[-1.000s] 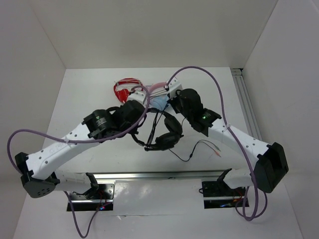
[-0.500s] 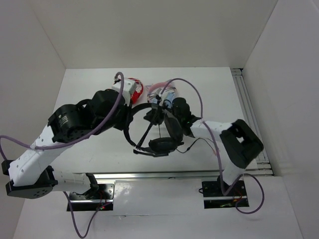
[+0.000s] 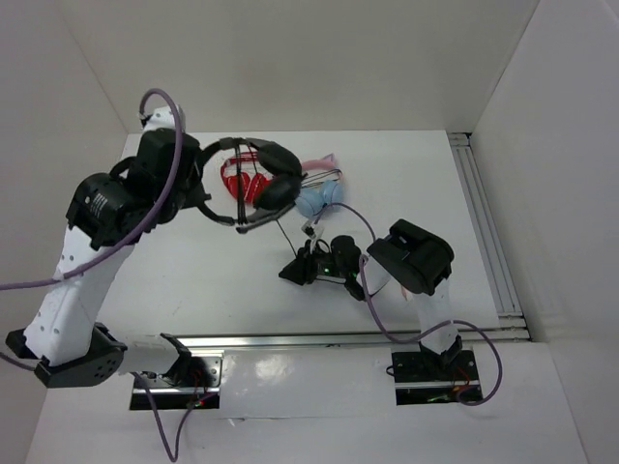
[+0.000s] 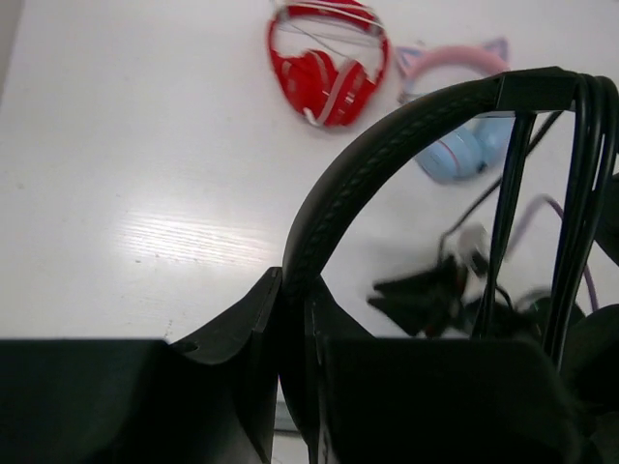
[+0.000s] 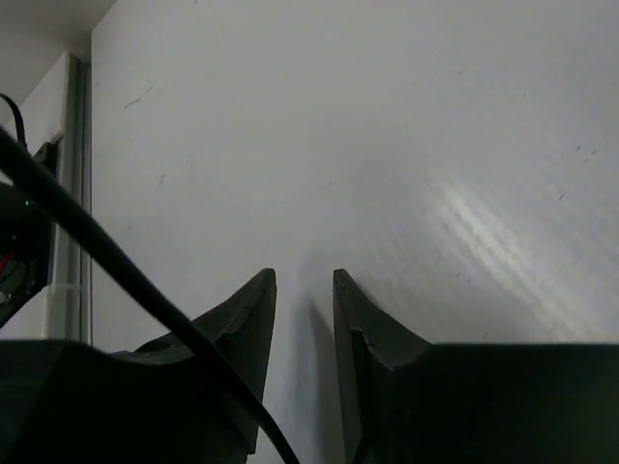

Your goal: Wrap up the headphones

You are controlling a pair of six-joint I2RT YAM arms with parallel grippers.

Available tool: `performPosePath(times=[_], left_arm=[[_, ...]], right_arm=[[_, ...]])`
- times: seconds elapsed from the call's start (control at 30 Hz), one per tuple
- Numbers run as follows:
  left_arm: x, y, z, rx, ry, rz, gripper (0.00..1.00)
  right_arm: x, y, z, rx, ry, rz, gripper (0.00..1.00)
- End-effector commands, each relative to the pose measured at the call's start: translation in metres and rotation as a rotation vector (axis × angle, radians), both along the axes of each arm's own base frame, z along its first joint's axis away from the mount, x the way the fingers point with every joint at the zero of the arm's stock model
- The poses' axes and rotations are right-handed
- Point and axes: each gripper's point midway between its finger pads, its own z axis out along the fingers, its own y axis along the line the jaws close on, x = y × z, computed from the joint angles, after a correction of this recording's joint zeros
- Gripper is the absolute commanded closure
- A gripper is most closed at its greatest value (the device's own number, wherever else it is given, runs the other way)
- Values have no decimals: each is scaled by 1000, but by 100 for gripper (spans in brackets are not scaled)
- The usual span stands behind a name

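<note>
Where the left tool [image 4: 293, 295] pinches their thin, stiff headband [image 4: 377, 159], the black headphones [image 3: 263, 172] hang above the surface [image 3: 193, 280]: probably light, earcups [image 3: 275, 191] soft, cable [image 4: 585, 193] limp, best gripped by the band; right tool [image 5: 305, 290] narrowly parted, empty.

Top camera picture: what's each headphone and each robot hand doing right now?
black headphones: held up off the table, cable looped over headband
left gripper: shut on the headband
right gripper: open, empty
red headphones: lying on the table
cat-ear headphones: lying on the table
</note>
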Motion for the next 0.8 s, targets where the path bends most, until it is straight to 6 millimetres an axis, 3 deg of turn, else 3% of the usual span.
performPosePath(times=[0.0,0.1,0.13,0.17,0.2,0.23,0.3,0.33,0.37,0.4,0.43,0.5,0.53,0.6,0.67,0.7,0.77], left_arm=[[45,28,23,-64,-95,133,100],[75,36,19,-92,-93,156,100],[89,45,7,-85,-69,192,100],[96,50,5,-76,-72,218,100],[103,53,-1,-81,-64,245,100],[107,54,-13,-89,-36,269,100],[119,59,-32,-94,-5,339,100],[124,69,-45,-95,18,380,100],[130,70,-59,-92,51,400,100],[133,69,-67,-92,70,409,100],[136,74,-75,-93,85,439,100],[139,75,-94,-48,124,457,100],[144,74,-106,-23,145,475,100],[138,75,-123,60,183,502,100],[134,65,-145,127,235,470,100],[127,62,-151,167,268,459,100],[118,51,-169,264,329,408,100]], right_arm=[[-18,4,39,118,-122,-3,63],[-37,-1,36,69,-118,-27,89],[-45,-3,34,54,-108,-28,96],[-49,-1,48,65,-141,-29,100],[-48,-2,46,22,-157,-58,100],[-64,5,47,-6,-161,-35,100],[-67,10,62,-94,-223,-68,100],[-87,22,69,-115,-246,-33,100],[-91,34,101,-81,-292,-36,100],[-96,33,96,-162,-309,-27,100],[-115,42,107,-159,-331,18,100],[-130,51,150,-99,-387,55,100],[-141,49,153,-143,-411,62,100],[-149,51,199,-87,-460,63,100],[-156,47,214,-110,-495,102,100],[-155,48,239,-82,-519,96,100],[-138,36,248,-170,-598,34,100]])
